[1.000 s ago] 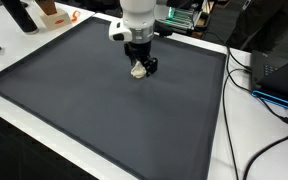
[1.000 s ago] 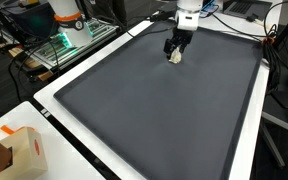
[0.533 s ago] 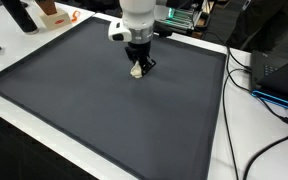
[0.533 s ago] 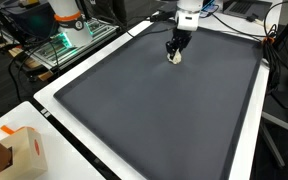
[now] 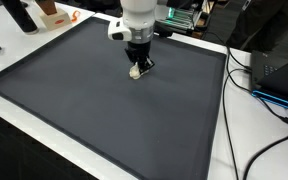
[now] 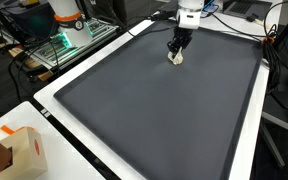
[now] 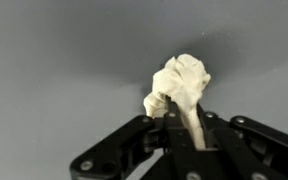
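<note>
The fingers (image 7: 210,135) pinch the lower edge of a crumpled white wad (image 7: 182,80), which rests on the dark table (image 5: 104,120), upper centre of the frame. The hold seems thin, so the soft wad may slip out or tear if it is raised.

Open mat (image 5: 84,110) surrounds gripper (image 5: 137,70); cables (image 5: 272,98) seemingly lie beyond edge.

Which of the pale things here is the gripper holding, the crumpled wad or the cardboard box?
The crumpled wad: it alone is over the dark mat, pinched in the shut gripper. The cardboard box stands off the mat, far from it.
</note>
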`<action>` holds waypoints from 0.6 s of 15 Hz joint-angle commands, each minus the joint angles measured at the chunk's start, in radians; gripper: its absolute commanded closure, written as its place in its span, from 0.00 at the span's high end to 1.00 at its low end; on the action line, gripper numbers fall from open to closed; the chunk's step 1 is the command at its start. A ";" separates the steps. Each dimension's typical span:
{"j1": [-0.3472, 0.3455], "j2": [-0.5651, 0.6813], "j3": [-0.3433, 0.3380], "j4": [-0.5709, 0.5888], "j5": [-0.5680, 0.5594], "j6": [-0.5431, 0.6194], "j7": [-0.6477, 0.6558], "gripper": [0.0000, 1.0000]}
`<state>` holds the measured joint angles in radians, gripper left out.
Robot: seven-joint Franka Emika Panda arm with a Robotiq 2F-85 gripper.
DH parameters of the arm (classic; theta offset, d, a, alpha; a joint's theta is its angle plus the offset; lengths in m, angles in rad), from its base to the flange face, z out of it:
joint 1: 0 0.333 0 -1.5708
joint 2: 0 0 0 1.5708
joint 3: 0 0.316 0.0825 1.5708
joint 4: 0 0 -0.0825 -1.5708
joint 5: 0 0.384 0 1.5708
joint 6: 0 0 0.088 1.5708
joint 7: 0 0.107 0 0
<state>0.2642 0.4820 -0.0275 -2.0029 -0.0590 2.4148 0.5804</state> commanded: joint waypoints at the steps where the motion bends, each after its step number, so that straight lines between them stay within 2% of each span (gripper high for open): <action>1: 0.022 0.013 -0.020 0.010 -0.041 0.001 0.047 0.03; 3: 0.022 0.014 -0.018 0.012 -0.046 -0.002 0.047 0.03; 4: 0.021 0.012 -0.016 0.011 -0.043 0.002 0.049 0.39; 5: 0.019 0.012 -0.014 0.012 -0.042 0.001 0.044 0.40; 6: 0.020 0.012 -0.015 0.012 -0.044 0.001 0.047 0.45; 9: 0.013 0.012 -0.007 0.017 -0.031 -0.005 0.033 0.68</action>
<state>0.2733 0.4868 -0.0322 -1.9927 -0.0768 2.4147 0.6034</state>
